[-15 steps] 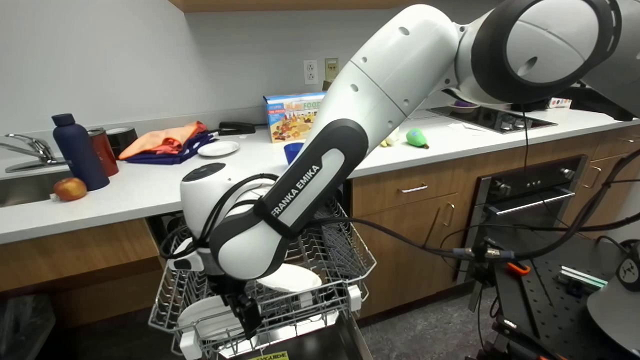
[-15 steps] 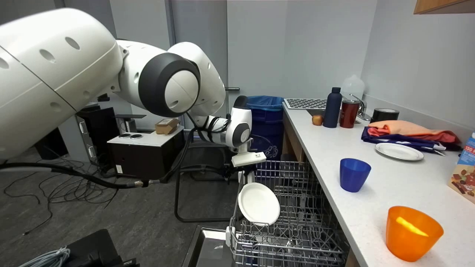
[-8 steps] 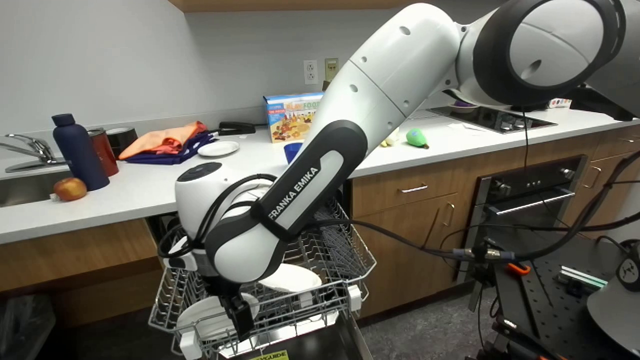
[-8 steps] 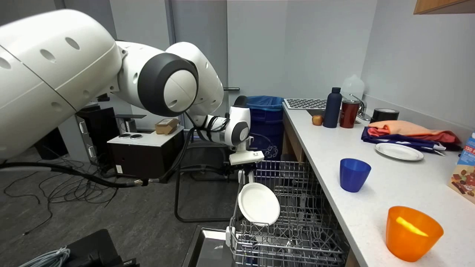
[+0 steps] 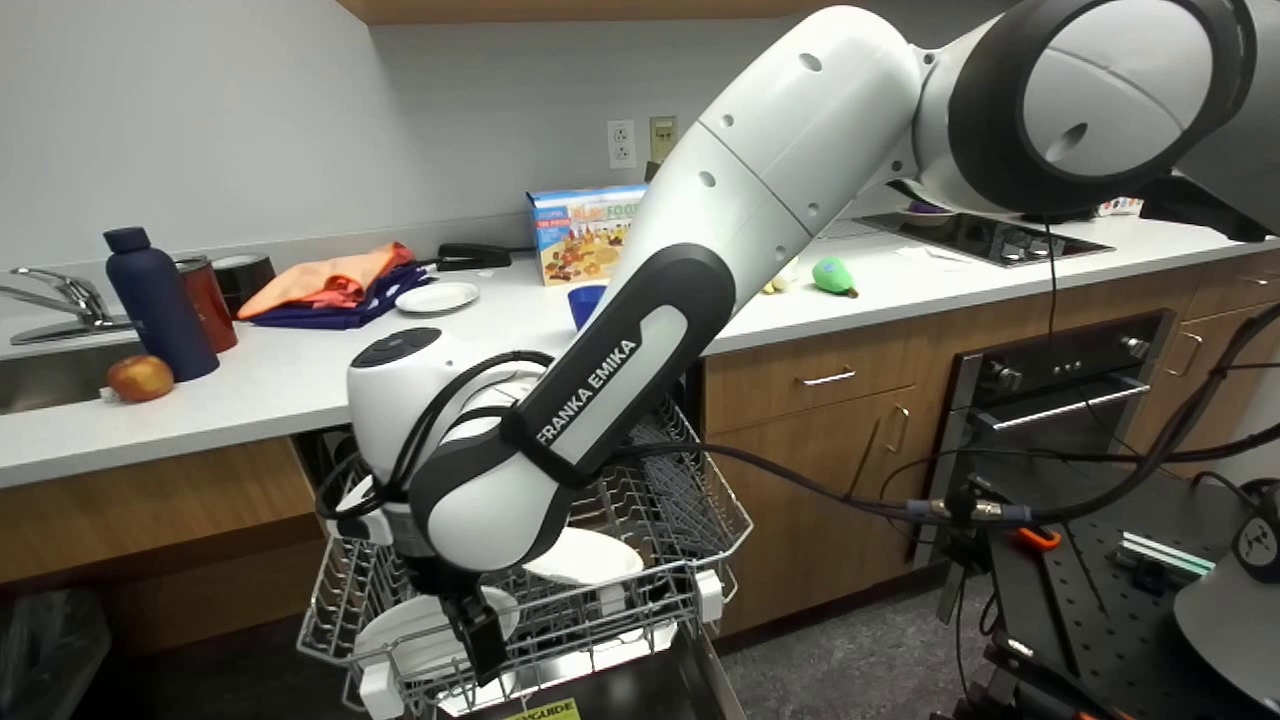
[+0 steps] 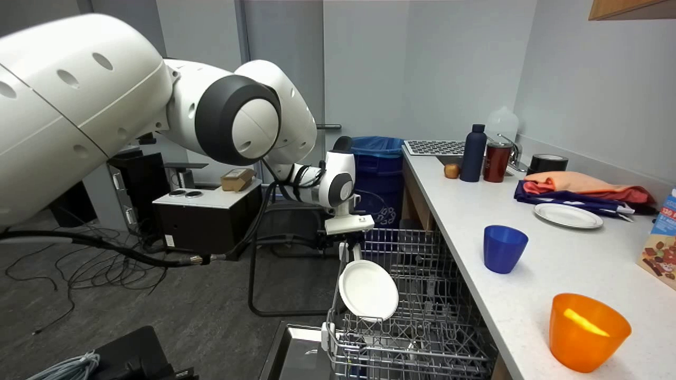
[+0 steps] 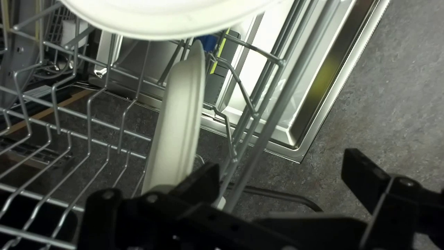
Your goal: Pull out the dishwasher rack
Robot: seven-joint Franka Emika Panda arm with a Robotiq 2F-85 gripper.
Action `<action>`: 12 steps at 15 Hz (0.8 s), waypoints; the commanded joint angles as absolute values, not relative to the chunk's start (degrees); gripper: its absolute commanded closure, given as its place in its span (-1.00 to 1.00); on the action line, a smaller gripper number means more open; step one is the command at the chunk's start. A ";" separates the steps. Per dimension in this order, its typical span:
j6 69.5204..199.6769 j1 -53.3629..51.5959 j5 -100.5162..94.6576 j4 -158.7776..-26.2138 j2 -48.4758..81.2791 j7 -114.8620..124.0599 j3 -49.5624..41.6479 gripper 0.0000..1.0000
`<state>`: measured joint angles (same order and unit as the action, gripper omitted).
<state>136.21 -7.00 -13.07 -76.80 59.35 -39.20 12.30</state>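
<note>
The dishwasher rack (image 5: 690, 480), a grey wire basket, stands out from under the counter in both exterior views (image 6: 417, 351). White plates stand among its wires in the exterior views (image 5: 590, 558) (image 6: 368, 290) and in the wrist view (image 7: 178, 118). My gripper (image 7: 282, 177) is open and empty. In the wrist view the rack's front rail (image 7: 274, 128) runs between its fingers, nearer the left finger. I cannot tell whether the fingers reach down around the rail. In an exterior view the gripper (image 5: 485, 655) is at the rack's front edge, in front of a plate.
The open dishwasher door (image 6: 306, 356) lies below the rack. The counter edge (image 6: 465, 274) runs along the rack's back. A blue cup (image 6: 504, 249) and an orange cup (image 6: 586, 332) stand on the counter. A dark metal frame (image 6: 285, 312) stands on the floor beside the rack.
The gripper and wrist have shifted slightly left in both exterior views, mostly in the first half second. The rack and plates have not visibly moved.
</note>
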 commanded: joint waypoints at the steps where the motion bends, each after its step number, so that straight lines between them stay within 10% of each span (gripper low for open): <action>1: 135.86 -7.43 -12.66 -76.43 59.49 -39.28 11.85 -1.00; 12: 138.07 -4.67 -12.08 -87.36 56.60 -43.24 14.03 -1.00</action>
<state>138.24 -5.76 -13.08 -85.96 56.91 -40.00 11.63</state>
